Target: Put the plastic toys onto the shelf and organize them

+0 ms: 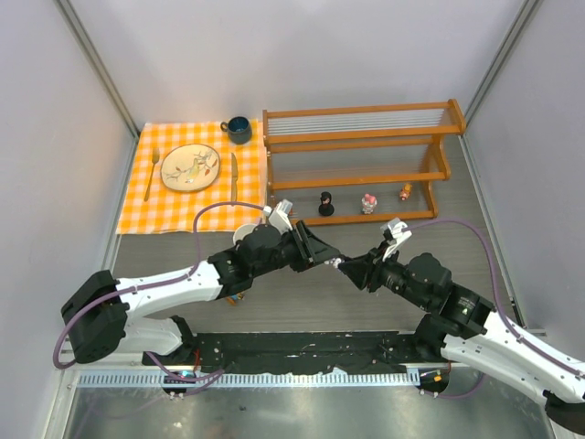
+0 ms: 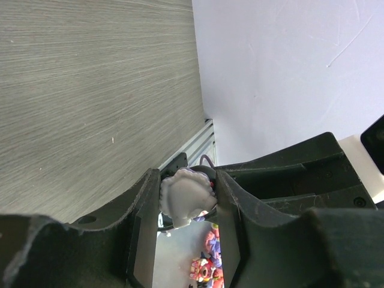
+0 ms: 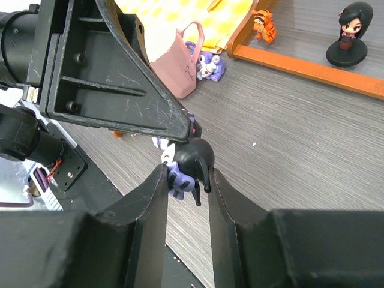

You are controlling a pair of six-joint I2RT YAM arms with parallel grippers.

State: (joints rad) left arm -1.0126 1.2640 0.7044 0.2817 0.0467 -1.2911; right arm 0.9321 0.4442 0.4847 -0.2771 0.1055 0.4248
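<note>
Blurry toys (image 2: 207,264) partly behind a finger of the left claw (image 2: 186,183); pink mug (image 3: 180,72) half behind it.

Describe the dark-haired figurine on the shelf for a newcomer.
Find the wooden shelf, back right on the table. In the top view three figurines are visible in a row at its bottom; the dark-haired figurine is leftmost of these. Only it has black hair and a black base; beside it stand a pink-white figurine and a yellow-orange figurine.

Glossy wooden shelf (image 1: 361,138), matt woodgrain table (image 1: 302,302)

Free gaps btw shelf (image 1: 361,180) toys (image 1: 326,205), prob.
</note>
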